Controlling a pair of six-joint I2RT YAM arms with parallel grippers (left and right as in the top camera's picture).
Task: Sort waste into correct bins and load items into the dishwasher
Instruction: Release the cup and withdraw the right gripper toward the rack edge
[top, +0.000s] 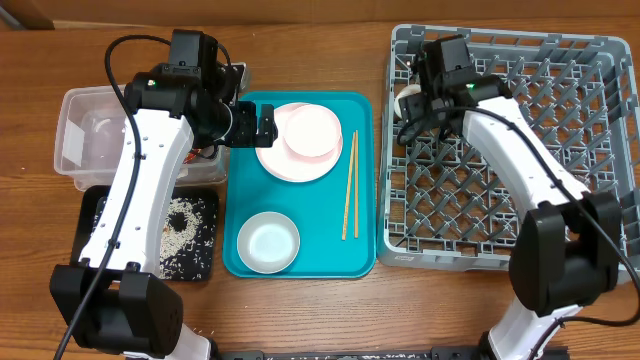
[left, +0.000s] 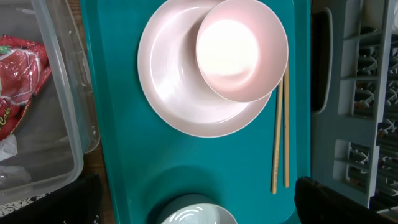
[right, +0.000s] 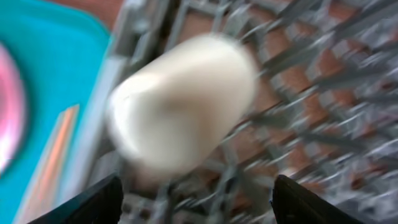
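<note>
The right gripper (right: 197, 186) is hanging with fingers spread, gripping nothing, over the cream cup (right: 180, 102) in the grey dish rack's (top: 500, 36) far-left corner. The smooth, rounded cup risks rolling between the hard plastic pegs and tipping over. Left of the rack, the left gripper (top: 268, 124) is hovering released and empty beside the glossy pink plate (left: 174, 93).

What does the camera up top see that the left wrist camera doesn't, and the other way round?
Only the overhead plainly shows the cream cup in the grey rack. Only the left wrist plainly shows the red wrapper inside the clear tub. Both show the pink bowl sitting on the pink plate, the chopsticks beside them, and the teal tray underneath.
</note>
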